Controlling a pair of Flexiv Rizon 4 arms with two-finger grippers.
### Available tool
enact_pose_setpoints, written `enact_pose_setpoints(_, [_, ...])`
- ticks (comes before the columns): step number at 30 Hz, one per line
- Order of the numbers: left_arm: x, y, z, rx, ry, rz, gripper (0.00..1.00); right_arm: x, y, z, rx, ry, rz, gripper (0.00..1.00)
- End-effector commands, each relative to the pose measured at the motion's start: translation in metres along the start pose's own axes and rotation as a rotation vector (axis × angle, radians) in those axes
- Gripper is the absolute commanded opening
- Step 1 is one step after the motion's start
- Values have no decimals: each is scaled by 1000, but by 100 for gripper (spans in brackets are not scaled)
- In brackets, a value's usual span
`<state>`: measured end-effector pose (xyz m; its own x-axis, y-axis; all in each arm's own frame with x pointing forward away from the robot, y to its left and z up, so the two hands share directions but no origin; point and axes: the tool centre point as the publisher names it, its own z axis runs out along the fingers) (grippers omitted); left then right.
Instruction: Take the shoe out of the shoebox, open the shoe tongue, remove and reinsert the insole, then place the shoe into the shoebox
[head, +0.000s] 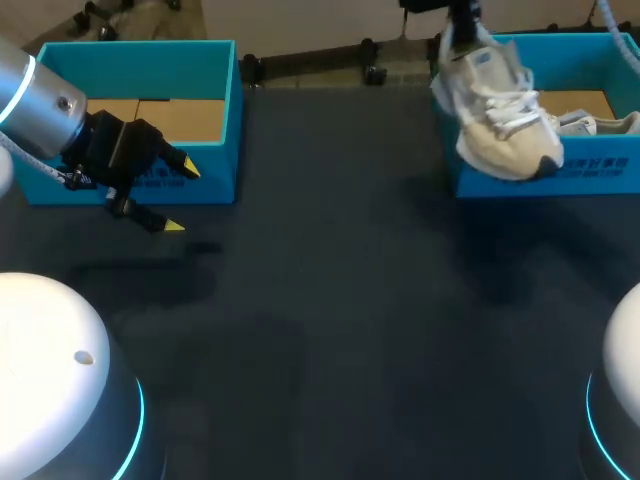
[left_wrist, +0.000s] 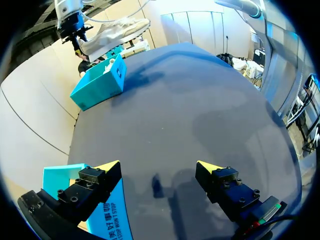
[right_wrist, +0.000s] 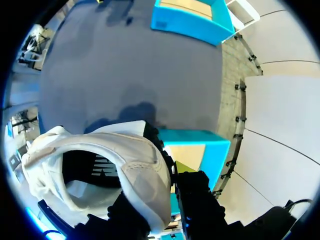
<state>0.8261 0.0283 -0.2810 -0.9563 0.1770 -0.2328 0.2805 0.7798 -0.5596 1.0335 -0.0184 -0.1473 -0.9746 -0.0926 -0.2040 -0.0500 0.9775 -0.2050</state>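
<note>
Okay, so your right claw is pinching the white shoe at the heel rim. One dark finger with its yellow tip sits against the outside of the heel. The other is mostly buried under the shoe, so I can't quite tell where it bites. The shoe hangs in the air, heel up and toe down, over the corner of the right blue shoebox nearest the middle of the counter, and its toe covers part of the box's front wall. Something pale lies inside that box, probably a second shoe.

Your left claw is spread wide with nothing between its fingers. It hovers low, just in front of the left blue shoebox, and one finger overlaps that box's front wall.
</note>
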Motion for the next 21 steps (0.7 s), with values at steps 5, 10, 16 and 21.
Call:
enact_pose_setpoints(5, [1,0,-1,-1,0,1,100,-23,-64,4,-65,-11,10,0])
enact_pose_setpoints(10, [1,0,-1,-1,0,1,100,-34,-87,13,-107,-20,36,0])
enact_pose_setpoints(16, [1,0,-1,-1,0,1,100,-35,-90,15,-101,-24,58,0])
enact_pose_setpoints(21, [1,0,-1,-1,0,1,100,-35,-90,15,-101,-24,58,0])
